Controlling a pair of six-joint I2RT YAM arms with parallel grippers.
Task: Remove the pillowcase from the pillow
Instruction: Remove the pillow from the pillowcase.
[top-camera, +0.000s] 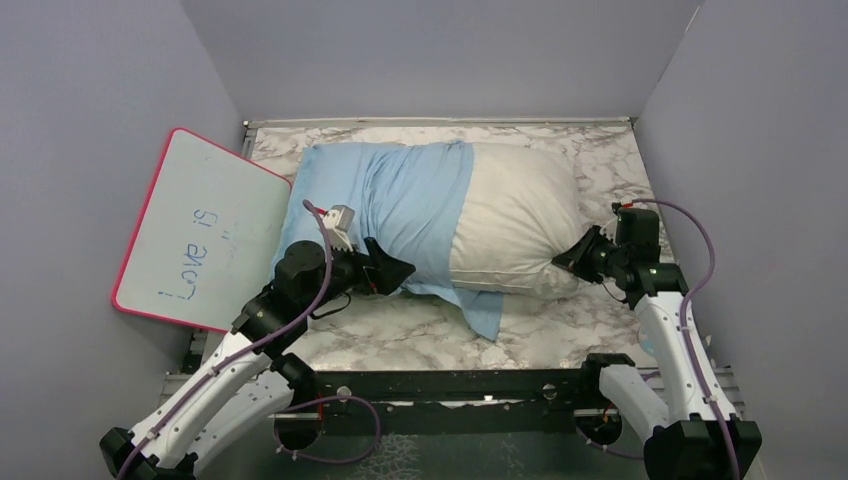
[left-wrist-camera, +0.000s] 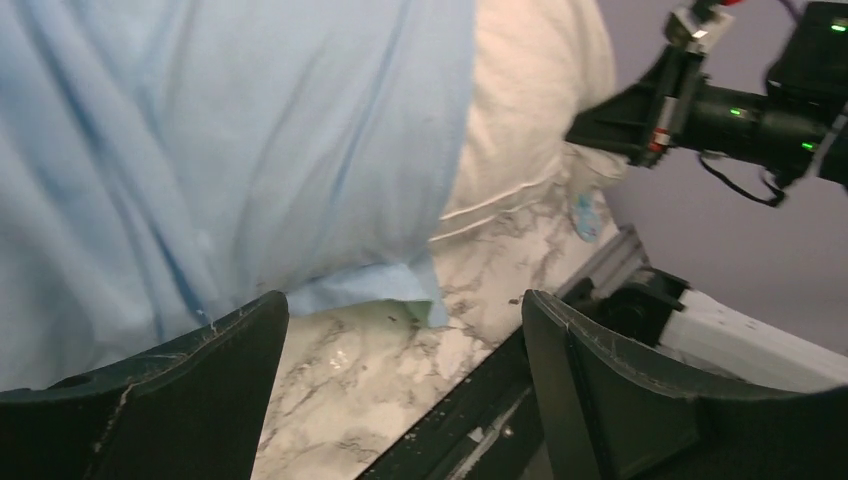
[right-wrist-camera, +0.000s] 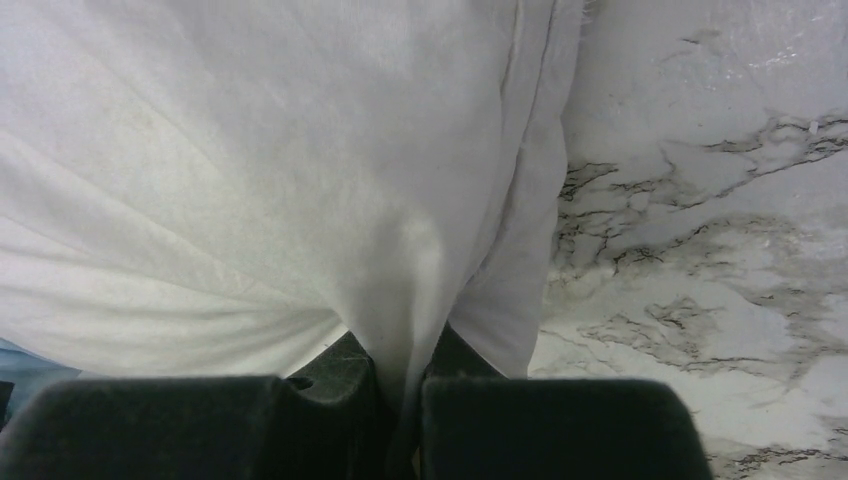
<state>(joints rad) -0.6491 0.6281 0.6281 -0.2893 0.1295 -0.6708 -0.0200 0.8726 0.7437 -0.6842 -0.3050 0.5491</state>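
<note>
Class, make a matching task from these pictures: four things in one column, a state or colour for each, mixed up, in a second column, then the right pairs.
Column one:
1. pillowcase
2. whiteboard
3. left claw
4. right claw

Column two:
A. shut on the right end of the pillow
B. light blue, over the pillow's left part
C. open, holding nothing
D. pink-rimmed, with handwriting on it

Pairs: 1-B, 2-D, 3-C, 4-A
</note>
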